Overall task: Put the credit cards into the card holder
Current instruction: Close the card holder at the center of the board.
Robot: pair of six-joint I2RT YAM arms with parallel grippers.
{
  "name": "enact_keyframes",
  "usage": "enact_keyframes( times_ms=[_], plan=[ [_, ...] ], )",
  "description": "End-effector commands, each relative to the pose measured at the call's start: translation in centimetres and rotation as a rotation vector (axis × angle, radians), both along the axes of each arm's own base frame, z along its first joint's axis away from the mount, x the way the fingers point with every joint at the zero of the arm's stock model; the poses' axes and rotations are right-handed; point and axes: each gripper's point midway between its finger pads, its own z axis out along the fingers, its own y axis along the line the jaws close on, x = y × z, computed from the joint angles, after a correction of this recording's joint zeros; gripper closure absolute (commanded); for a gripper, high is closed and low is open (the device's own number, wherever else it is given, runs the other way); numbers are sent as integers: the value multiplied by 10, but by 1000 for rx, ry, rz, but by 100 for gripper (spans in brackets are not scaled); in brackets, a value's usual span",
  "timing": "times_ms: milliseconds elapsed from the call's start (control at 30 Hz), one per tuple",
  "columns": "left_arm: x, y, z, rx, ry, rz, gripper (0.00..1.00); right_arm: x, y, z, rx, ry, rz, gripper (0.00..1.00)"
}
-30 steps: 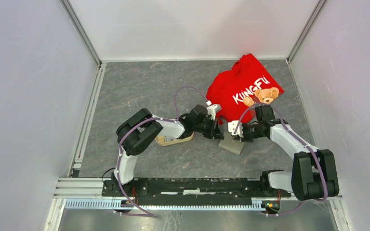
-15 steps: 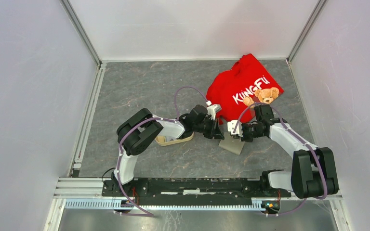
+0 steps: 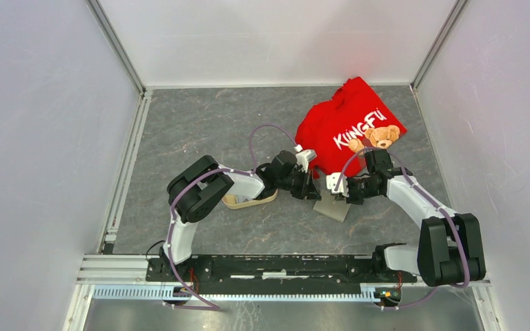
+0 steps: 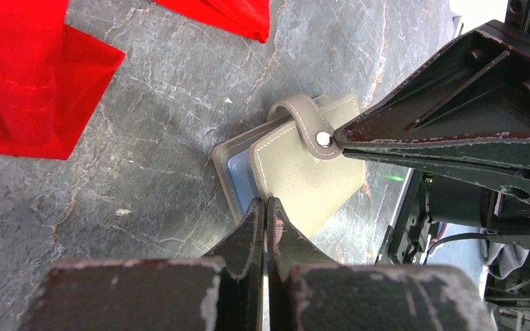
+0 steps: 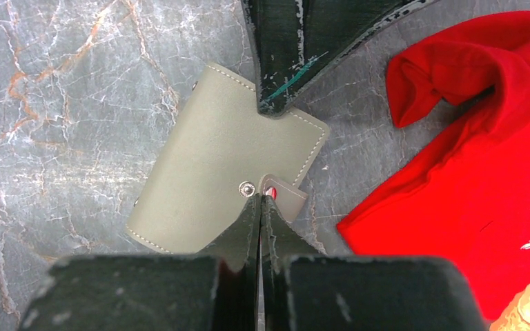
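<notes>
Left of centre in the overhead frame, I see a beige tray (image 3: pixel 238 202) under the left arm. The left fingers (image 4: pixel 259 210) are pressed together, their tips at one edge of the closed card holder (image 5: pixel 207 179). It lies flat on the tabletop (image 3: pixel 200 124) at centre frame. The right fingers (image 5: pixel 259 207) are pressed together too, tips at its snap strap (image 5: pixel 286 195). A red shirt (image 3: pixel 352 127) lies upper right.

Layout: you find the card holder (image 3: pixel 332 207) flat on the table (image 3: pixel 200 124), just right of centre. Your left gripper (image 3: pixel 315 194) meets its left edge and your right gripper (image 3: pixel 336 196) its strap (image 4: pixel 303 117), from the opposite side. The shirt (image 3: pixel 350 127) lies behind it, toward the far right corner; the tray (image 3: pixel 248 201) sits to its left, partly under your left arm (image 3: pixel 238 183).
</notes>
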Motion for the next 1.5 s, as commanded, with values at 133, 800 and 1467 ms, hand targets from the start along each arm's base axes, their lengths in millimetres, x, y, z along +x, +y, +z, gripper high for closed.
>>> enact_keyframes(
  times_ms=[133,800,1467],
  plan=[
    [-4,5,-13,24,58,31,98,-12,5,4,20,-8,67,100],
    [-5,4,-6,10,67,32,98,-29,11,4,31,-18,118,100],
    [-5,4,-3,2,68,32,98,-42,3,-11,-42,-10,144,100]
  ],
)
